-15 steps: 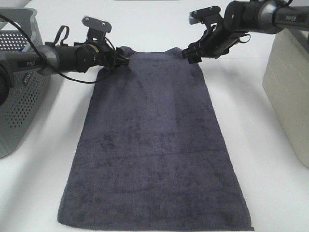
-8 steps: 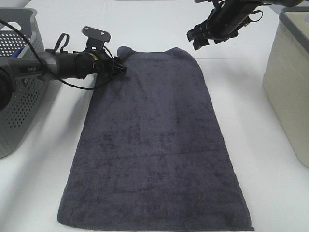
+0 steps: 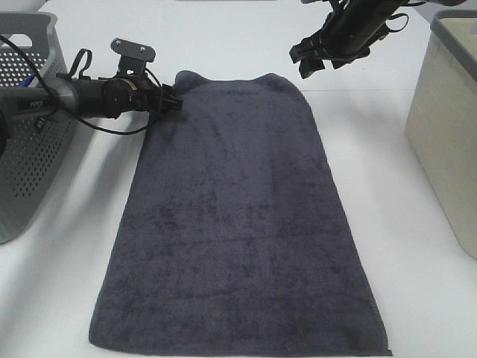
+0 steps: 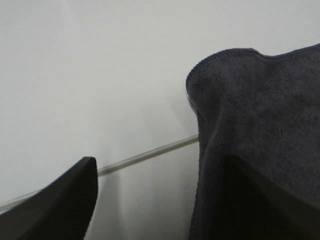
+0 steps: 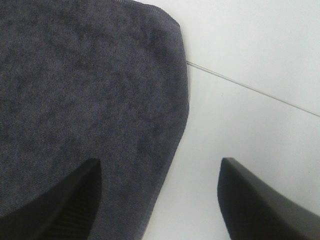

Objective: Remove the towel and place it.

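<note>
Towel [image 3: 235, 224] first: from the high camera we see a long charcoal rectangle of nubby terry lying flat on our white table [image 3: 417, 283], hemmed edges showing, its far end between our two arms. Our left gripper [image 3: 170, 101] sits at the towel's far left corner, beside a perforated grey plastic basket [image 3: 30, 149]; our right gripper [image 3: 313, 60] hangs above the far right corner, near a smooth cream bin [image 3: 447, 142]. In the left wrist view our dark fingers [image 4: 65, 200] stand apart, the rumpled corner against one of them and nothing clamped. In the right wrist view our fingers [image 5: 260, 200] are spread wide, the rounded hemmed corner lying below them, ungripped.
</note>
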Robot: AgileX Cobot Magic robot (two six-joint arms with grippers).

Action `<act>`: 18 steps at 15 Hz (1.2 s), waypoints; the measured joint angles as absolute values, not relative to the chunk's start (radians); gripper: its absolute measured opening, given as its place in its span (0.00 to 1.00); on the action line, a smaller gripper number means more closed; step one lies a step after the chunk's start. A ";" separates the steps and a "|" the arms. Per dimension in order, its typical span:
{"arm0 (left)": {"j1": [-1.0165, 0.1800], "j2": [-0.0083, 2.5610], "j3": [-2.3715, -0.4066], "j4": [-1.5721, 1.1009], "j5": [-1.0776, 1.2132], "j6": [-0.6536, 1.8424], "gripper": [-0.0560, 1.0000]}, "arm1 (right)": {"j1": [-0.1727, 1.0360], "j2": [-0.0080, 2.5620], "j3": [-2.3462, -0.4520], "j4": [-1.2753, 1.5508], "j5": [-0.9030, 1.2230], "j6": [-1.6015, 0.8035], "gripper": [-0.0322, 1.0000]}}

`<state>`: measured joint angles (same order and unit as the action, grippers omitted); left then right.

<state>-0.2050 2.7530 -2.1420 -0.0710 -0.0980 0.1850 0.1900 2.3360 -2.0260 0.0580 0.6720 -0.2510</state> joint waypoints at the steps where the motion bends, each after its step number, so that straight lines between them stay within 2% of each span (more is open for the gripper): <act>1: -0.203 2.746 -2.142 -0.071 -0.098 0.185 0.67 | 0.190 2.336 -2.026 0.058 0.674 -0.251 0.67; 5: -0.200 2.710 -2.142 -0.071 -0.096 0.185 0.67 | 0.190 2.310 -2.026 0.058 0.679 -0.251 0.67; 7: -0.200 2.669 -2.142 -0.075 -0.024 0.185 0.67 | 0.190 2.277 -2.026 0.058 0.697 -0.252 0.67; 9: -0.200 2.579 -2.142 -0.110 0.161 0.184 0.68 | 0.190 2.232 -2.026 0.058 0.722 -0.252 0.69; 12: -0.200 2.398 -2.142 -0.189 0.446 0.184 0.68 | 0.190 2.146 -2.026 0.059 0.784 -0.224 0.77; 16: -0.200 2.213 -2.144 -0.220 0.666 0.145 0.76 | 0.190 2.069 -2.026 0.058 0.920 -0.171 0.79; 18: -0.157 2.116 -2.144 -0.216 0.842 0.129 0.77 | 0.190 2.004 -2.026 0.022 1.009 -0.099 0.79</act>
<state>-0.1570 2.1160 -2.1440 -0.2160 0.8420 0.1290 0.1900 2.0040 -2.0260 0.0220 1.0090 -0.0990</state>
